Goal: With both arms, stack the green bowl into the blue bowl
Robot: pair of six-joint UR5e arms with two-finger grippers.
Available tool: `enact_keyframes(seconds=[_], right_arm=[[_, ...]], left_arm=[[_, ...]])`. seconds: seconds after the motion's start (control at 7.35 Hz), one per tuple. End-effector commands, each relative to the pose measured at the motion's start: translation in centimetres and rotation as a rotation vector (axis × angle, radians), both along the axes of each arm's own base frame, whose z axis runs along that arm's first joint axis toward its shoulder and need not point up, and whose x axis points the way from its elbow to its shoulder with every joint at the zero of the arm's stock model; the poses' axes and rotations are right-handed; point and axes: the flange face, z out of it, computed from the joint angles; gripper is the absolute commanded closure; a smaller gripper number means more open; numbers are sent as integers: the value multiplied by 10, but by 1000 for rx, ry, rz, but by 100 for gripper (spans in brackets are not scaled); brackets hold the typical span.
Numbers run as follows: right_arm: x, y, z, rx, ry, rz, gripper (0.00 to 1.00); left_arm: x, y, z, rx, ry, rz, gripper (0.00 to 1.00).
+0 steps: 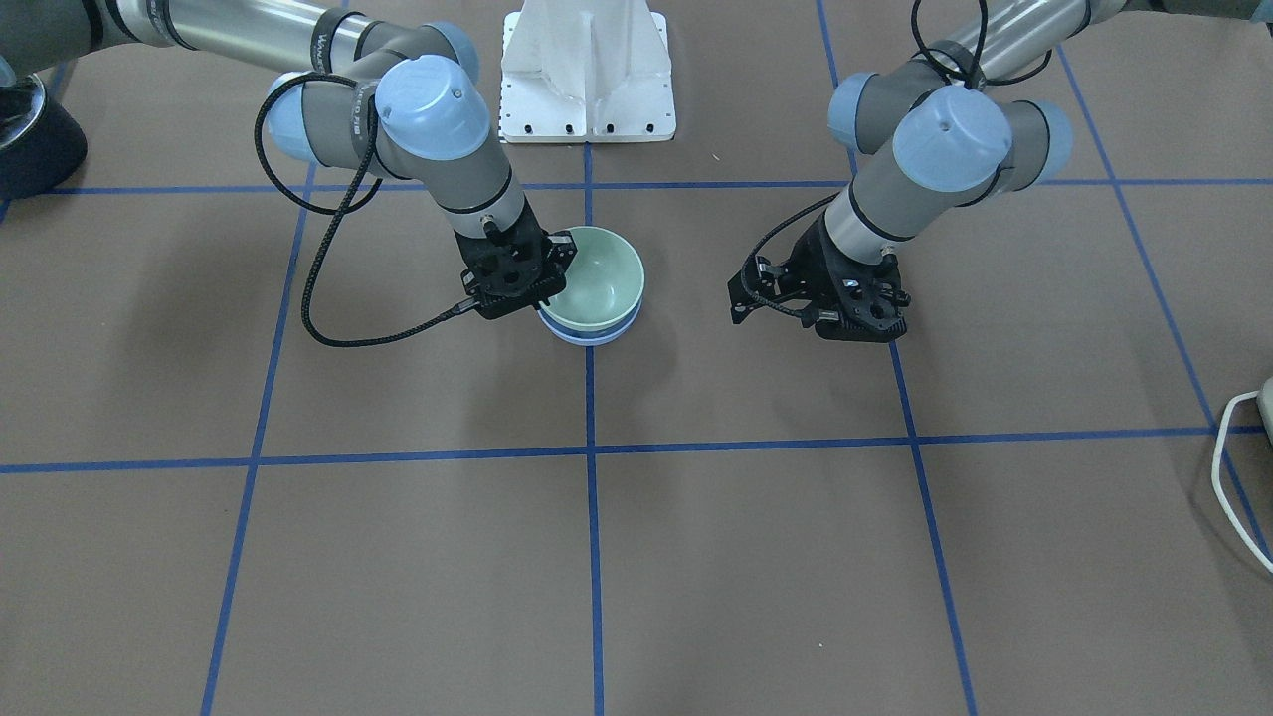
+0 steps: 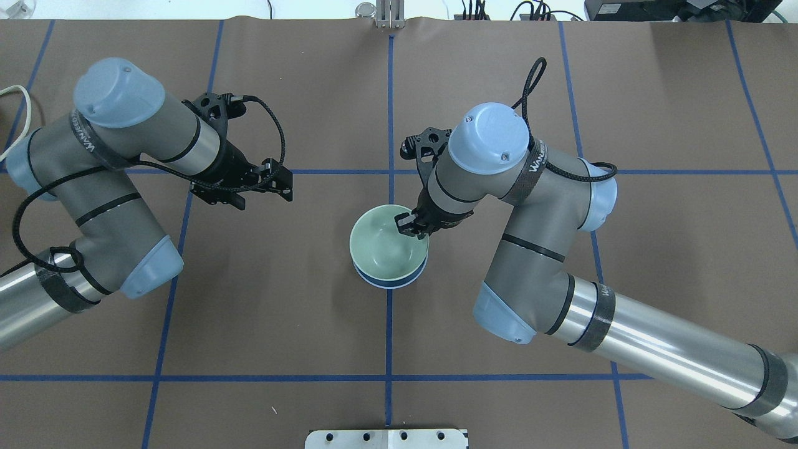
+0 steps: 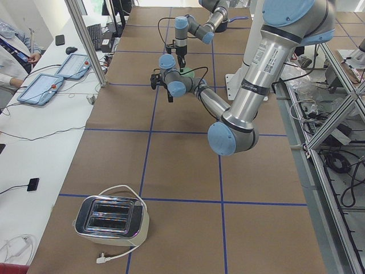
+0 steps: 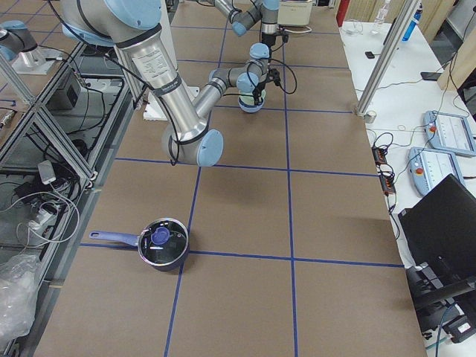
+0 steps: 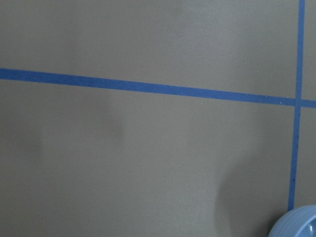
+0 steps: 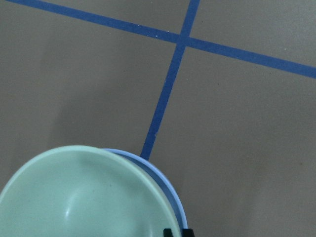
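The green bowl (image 1: 600, 270) sits nested in the blue bowl (image 1: 589, 334) at the table's middle, slightly off-centre so the blue rim shows on one side. Both show in the overhead view, green bowl (image 2: 381, 246) and blue bowl (image 2: 391, 282), and in the right wrist view, green bowl (image 6: 84, 197) and blue bowl (image 6: 174, 193). My right gripper (image 2: 408, 226) is shut on the green bowl's rim, one finger inside the bowl; it also shows in the front view (image 1: 555, 267). My left gripper (image 2: 283, 182) is open and empty, hovering well to the side of the bowls (image 1: 744, 298).
The white base pedestal (image 1: 587, 70) stands behind the bowls. A toaster (image 3: 111, 216) sits at the table's left end and a dark pot (image 4: 162, 242) at its right end. A white cable (image 1: 1228, 467) lies at the table's edge. Blue tape lines cross the brown table.
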Motion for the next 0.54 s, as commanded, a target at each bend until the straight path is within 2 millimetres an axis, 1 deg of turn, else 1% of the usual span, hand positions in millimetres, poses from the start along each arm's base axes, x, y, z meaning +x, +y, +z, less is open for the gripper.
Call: enact_keyframes(seconds=[0.0, 0.27, 0.41], right_arm=[[-4, 4, 0, -4, 1, 1, 84], [-4, 4, 1, 4, 3, -5, 83], [-3, 4, 2, 6, 4, -7, 78]], left_arm=[[0, 0, 2, 0, -2, -2, 4], [0, 0, 2, 0, -2, -2, 4], [0, 0, 2, 0, -2, -2, 4]])
